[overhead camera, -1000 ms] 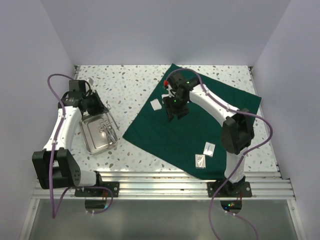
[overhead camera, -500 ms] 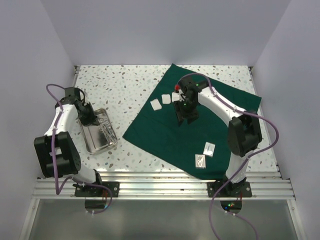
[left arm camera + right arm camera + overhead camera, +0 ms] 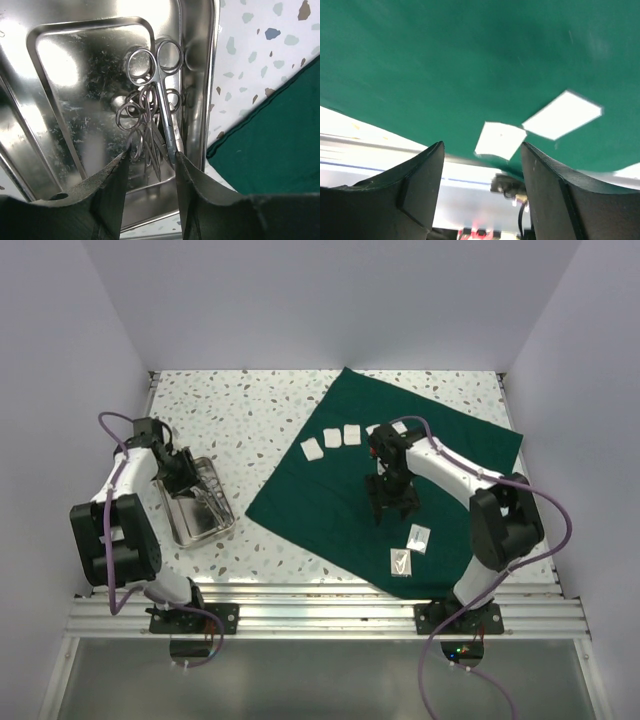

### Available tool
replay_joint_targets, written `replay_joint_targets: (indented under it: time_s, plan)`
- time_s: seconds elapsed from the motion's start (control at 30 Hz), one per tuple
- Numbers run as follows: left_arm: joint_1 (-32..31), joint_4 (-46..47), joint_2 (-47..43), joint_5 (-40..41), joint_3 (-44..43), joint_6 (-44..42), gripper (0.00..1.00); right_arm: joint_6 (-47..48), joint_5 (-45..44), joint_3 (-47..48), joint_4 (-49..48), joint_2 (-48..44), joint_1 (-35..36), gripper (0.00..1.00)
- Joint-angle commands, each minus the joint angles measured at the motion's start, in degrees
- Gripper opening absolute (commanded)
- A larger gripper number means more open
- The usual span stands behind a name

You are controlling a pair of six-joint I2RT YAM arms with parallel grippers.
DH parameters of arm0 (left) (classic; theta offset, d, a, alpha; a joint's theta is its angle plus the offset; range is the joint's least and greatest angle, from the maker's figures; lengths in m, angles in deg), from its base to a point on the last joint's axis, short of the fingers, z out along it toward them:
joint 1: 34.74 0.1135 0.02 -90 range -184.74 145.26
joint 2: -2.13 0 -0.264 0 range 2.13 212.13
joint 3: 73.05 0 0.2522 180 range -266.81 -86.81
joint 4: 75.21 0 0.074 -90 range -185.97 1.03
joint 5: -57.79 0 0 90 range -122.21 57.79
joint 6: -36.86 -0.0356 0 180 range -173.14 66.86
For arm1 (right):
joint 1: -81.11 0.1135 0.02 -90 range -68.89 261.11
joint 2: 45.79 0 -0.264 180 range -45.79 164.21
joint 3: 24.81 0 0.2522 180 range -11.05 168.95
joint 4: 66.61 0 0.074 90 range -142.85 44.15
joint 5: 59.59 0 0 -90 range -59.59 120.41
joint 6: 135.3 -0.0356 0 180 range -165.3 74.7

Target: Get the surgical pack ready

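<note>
The left gripper hangs low inside the steel tray with its jaws partly spread. The pointed ends of the scissors and forceps lie in the gap between them, though I cannot tell whether either finger touches the metal. The instruments run lengthwise straight away from the gripper, finger rings at the far end, bunched against the tray wall nearest the green cloth. To my eye, closing would pinch across the whole bunch, so more than one piece may come up together.

The tray stands on the bare bench, left of the cloth, its corner just beside the cloth's corner. This arm is clearly the nearer one.

The right gripper hovers over the cloth, jaws spread wide and empty. Two clear plastic packets lie just ahead of it, near the cloth's front edge.
</note>
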Motion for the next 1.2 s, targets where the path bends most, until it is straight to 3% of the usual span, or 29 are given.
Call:
replay_joint_targets:
  time_s: [0.0,0.33,0.77,1.17]
  plan:
    - [0.00,0.66,-5.24,0.31,0.24,1.31,0.46,-5.31,-2.17,-4.83,2.05,-8.10,-0.67,0.66]
    - [-13.44,4.96,-9.21,-0.74,-4.51,6.84,0.46,-12.61,2.39,-21.80,-1.63,-18.58,-2.96,0.52]
    - [-13.80,6.11,-7.27,-6.63,-6.53,5.18,0.45,-13.14,7.32,-32.09,-13.76,-17.00,-3.40,0.49]
    - [-15.29,6.81,-6.31,-8.13,-7.06,5.35,0.44,-12.71,7.94,-32.63,-16.22,-13.66,-3.40,0.46]
